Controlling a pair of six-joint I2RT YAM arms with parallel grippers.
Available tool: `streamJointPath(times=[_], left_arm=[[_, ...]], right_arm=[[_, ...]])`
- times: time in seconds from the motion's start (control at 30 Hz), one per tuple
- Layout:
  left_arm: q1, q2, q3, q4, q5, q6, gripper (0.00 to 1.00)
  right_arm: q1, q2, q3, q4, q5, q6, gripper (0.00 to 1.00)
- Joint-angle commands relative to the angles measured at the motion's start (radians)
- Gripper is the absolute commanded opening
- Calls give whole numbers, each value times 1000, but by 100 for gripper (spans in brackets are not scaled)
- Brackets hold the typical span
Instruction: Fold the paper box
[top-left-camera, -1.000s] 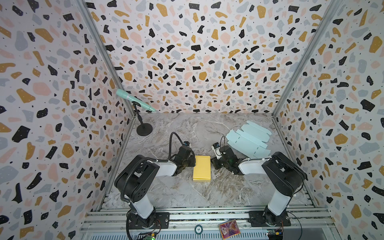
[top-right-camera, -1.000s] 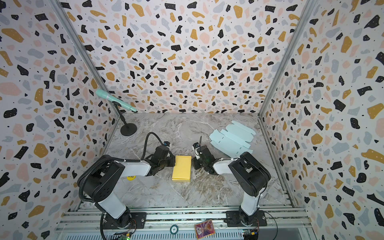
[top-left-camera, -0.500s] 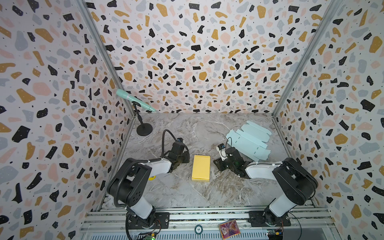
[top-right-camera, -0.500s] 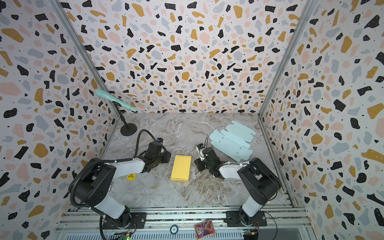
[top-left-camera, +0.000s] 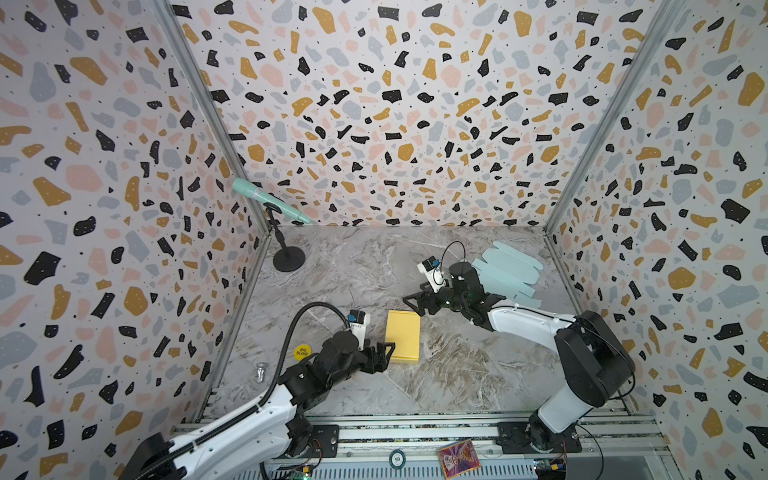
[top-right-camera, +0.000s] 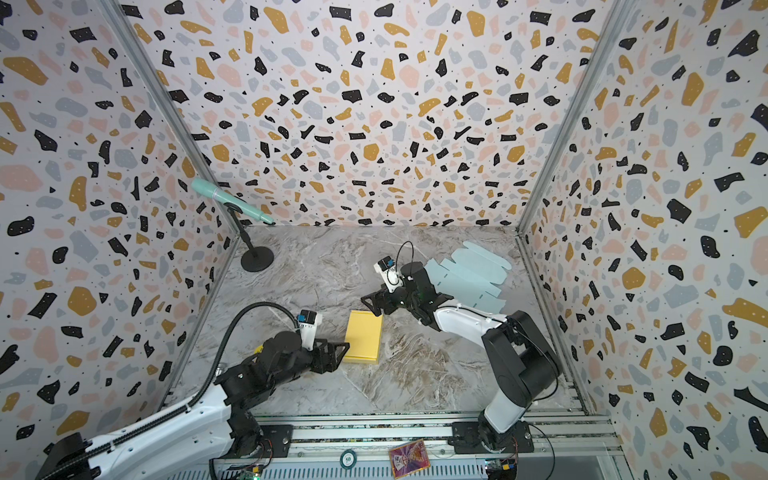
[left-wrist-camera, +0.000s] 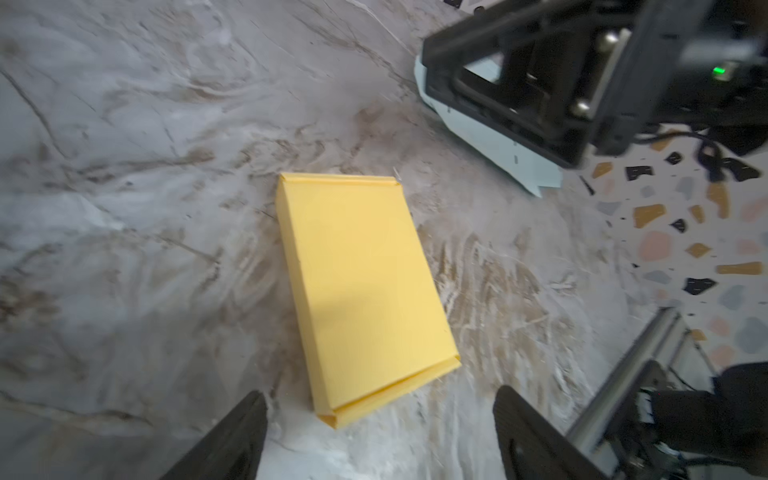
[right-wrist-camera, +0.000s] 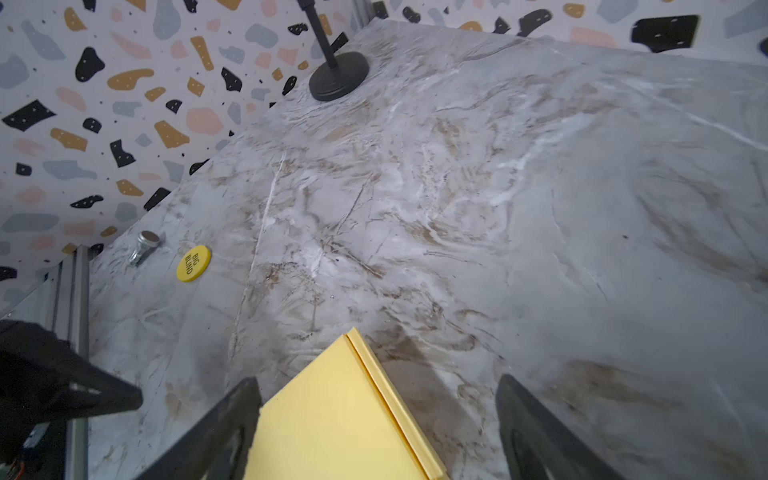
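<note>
The paper box (top-left-camera: 403, 337) lies flat on the table (top-left-camera: 365, 266), near the middle and toward the front rail. It is a closed yellow slab between my two sets of jaws. It looks folded, and I judge the step in hand to be bringing both open sets of jaws in to its opposite corners, to press or turn it.

Far left, by the wall, a yellow disc (top-left-camera: 302, 352) and a small metal piece (top-left-camera: 261, 371) sit well apart from everything and need no care.

My left jaws are spread wide and hold nothing. Their tips flank the box's near left corner, and I cannot tell whether one touches it. The end fold there shows a narrow lip in the left wrist view, possibly a little proud. I should move in to the box's near end and close in on it. The box looks light, and a dragged tip could slide it or lift that lip.

My right jaws are just as wide and just as empty, over the far right corner. In the right wrist view, one tip is close to the box's edge. The same rule applies there: in to the corner. A stack of pale blue flat sheets (top-left-camera: 509, 272) lies just behind that wrist, so backing away low risks scattering them.
</note>
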Motion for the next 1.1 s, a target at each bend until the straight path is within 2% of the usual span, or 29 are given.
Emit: streamJointPath(times=[0.0, 0.17, 0.3, 0.47, 0.77, 1.07], left_arm=[[-86, -11, -26, -15, -28, -118, 96], [-173, 71, -39, 93, -44, -156, 100], [-180, 178, -23, 167, -31, -137, 87], [-180, 274, 0, 220, -77, -126, 70], [-157, 389, 19, 284, -125, -104, 63], [-91, 391, -10, 345, -105, -97, 60]], right_arm=[[34, 43, 65, -133, -58, -95, 91], [26, 117, 116, -187, -36, -113, 91], [19, 161, 143, -208, -26, -124, 91], [16, 207, 166, -234, -20, -117, 92], [10, 197, 140, -249, -26, -115, 92], [-12, 114, 42, -237, -73, -115, 92]])
